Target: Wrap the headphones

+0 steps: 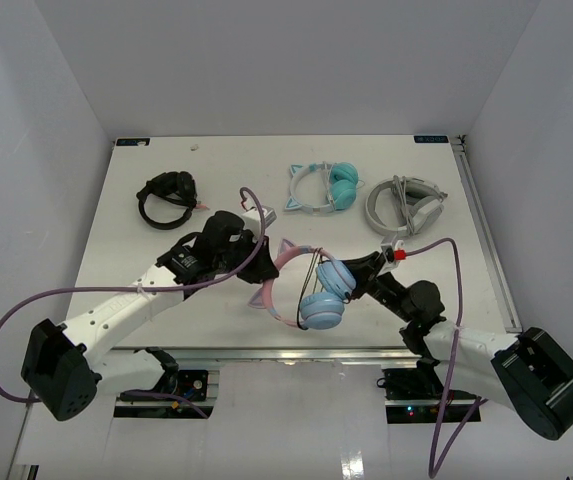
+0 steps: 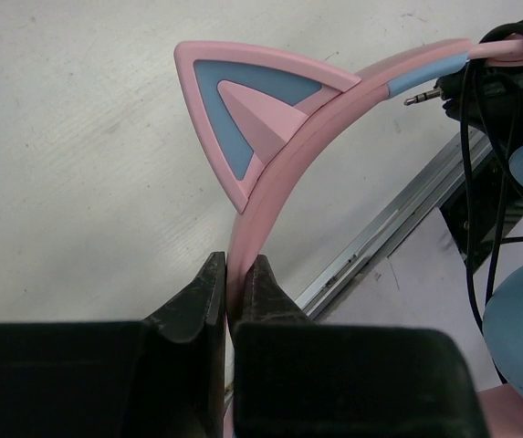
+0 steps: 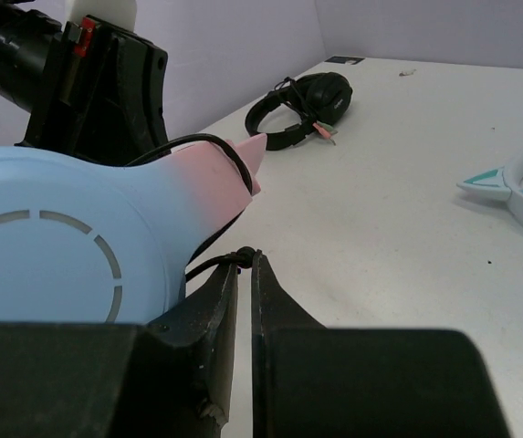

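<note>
The headphones (image 1: 311, 285) with a pink cat-ear headband and light blue ear cups are held above the table's front edge between both arms. My left gripper (image 1: 262, 270) is shut on the pink headband (image 2: 270, 196), just below a cat ear (image 2: 243, 114). My right gripper (image 1: 351, 283) is shut on the thin black cable (image 3: 208, 265) at its fingertips, right beside a blue ear cup (image 3: 60, 251). Black cable loops (image 2: 498, 146) hang across the ear cups, and the cable's plug (image 2: 423, 95) sticks out near the band.
Black headphones (image 1: 169, 197) lie at the back left and show in the right wrist view (image 3: 302, 102). Teal cat-ear headphones (image 1: 321, 187) and grey-white headphones (image 1: 406, 205) lie at the back right. The table's metal front rail (image 2: 398, 224) runs under the held headphones.
</note>
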